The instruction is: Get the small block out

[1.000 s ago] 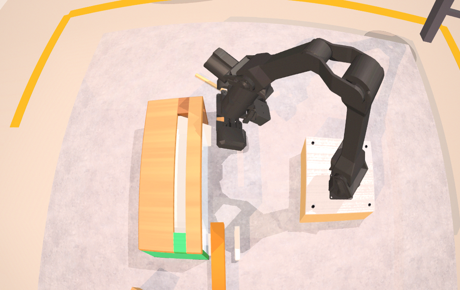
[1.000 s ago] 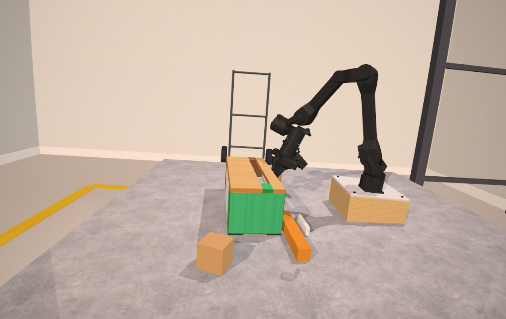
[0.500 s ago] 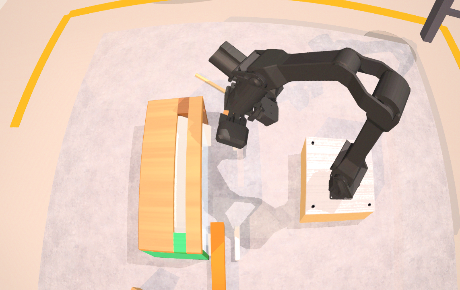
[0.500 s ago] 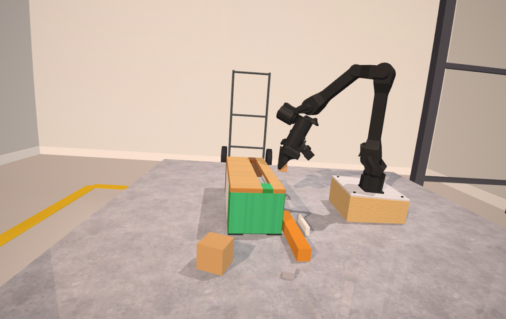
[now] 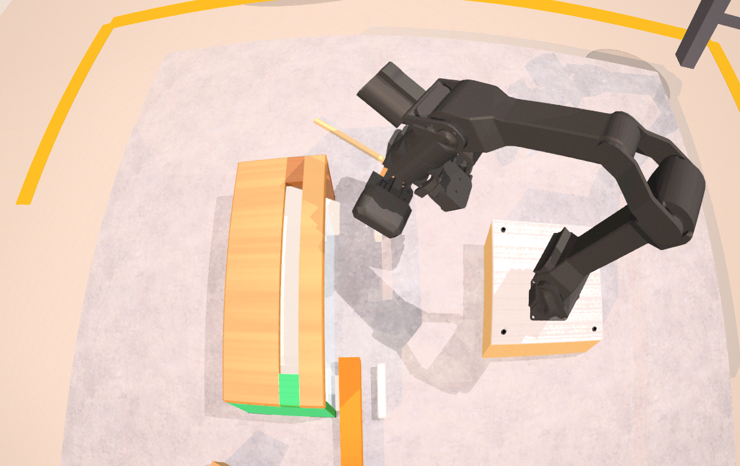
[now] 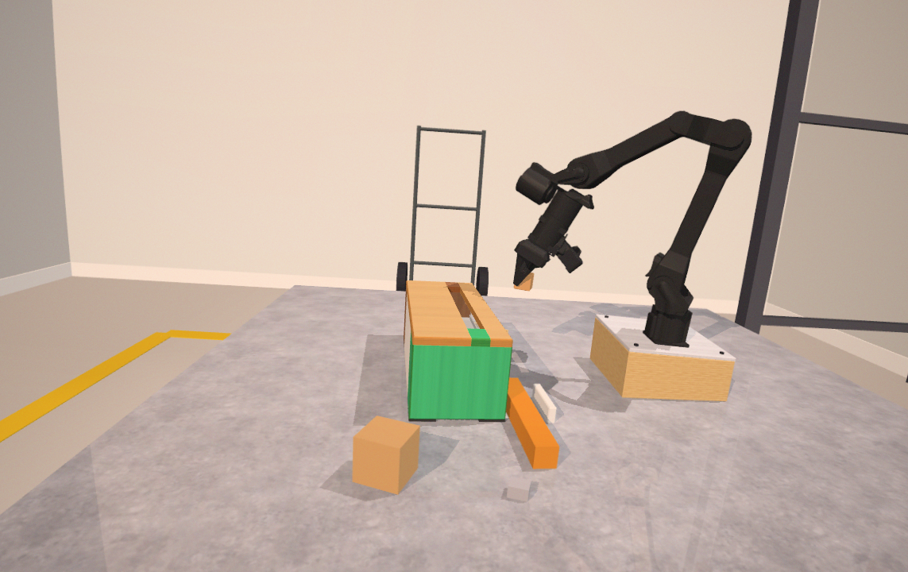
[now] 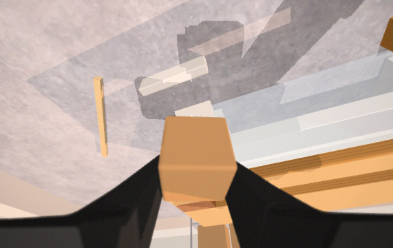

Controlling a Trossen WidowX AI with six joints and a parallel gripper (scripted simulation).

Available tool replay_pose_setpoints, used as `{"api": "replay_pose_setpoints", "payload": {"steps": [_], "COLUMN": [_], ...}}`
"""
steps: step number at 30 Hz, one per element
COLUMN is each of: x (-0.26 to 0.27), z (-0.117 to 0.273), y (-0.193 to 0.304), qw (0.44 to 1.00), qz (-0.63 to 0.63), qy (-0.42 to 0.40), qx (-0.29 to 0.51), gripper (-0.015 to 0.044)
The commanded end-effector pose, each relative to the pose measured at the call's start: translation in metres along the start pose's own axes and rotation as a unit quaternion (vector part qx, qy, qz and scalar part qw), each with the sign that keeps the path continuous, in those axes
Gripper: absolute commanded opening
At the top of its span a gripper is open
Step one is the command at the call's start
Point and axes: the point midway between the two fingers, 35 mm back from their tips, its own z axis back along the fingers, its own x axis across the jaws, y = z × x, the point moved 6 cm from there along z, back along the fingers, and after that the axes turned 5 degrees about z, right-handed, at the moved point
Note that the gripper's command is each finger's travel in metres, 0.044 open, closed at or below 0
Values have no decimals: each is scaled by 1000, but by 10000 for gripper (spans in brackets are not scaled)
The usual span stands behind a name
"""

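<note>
A: As the exterior view presents it, what stands on the counter [image 6: 158, 455]?

B: The largest item is the box [image 6: 454, 348], with a wooden top, a green end wall and a slot running along its top. Beside it stands the arm's wooden base [image 6: 663, 362]. The arm [image 6: 691, 206] rises from that base, bends over and points its wrist downward.

A: State the condition of the jaws.

B: The gripper [image 6: 523, 280] is closed partway on the small block [image 7: 196, 160]. The wrist view shows the tan block pinched between the two dark fingers, one against each side face.

A: Where is the block relative to the box?

B: It is outside the box and off the counter, suspended in the air. In the exterior view the block [image 6: 525, 283] hangs at about the height of the box top, to the side nearer the arm's base. The top view places the gripper [image 5: 386, 173] near the box's far end.

A: Smaller items?

B: An orange bar [image 6: 531, 424] and a white bar [image 6: 546, 401] lie near the green end; a thin stick [image 5: 349, 138] lies beyond the box.
</note>
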Motion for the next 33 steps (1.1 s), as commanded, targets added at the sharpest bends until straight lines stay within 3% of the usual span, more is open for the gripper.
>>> {"api": "replay_pose_setpoints", "payload": {"steps": [1,8,33], "x": [-2,-5,-5], "z": [12,31,32], "y": [-4,-14,-14], "qw": [999,996,996], "qz": [-28,-78,-80], "qy": [-15,-37,-37], "qx": [8,20,21], "gripper": [0,0,0]}}
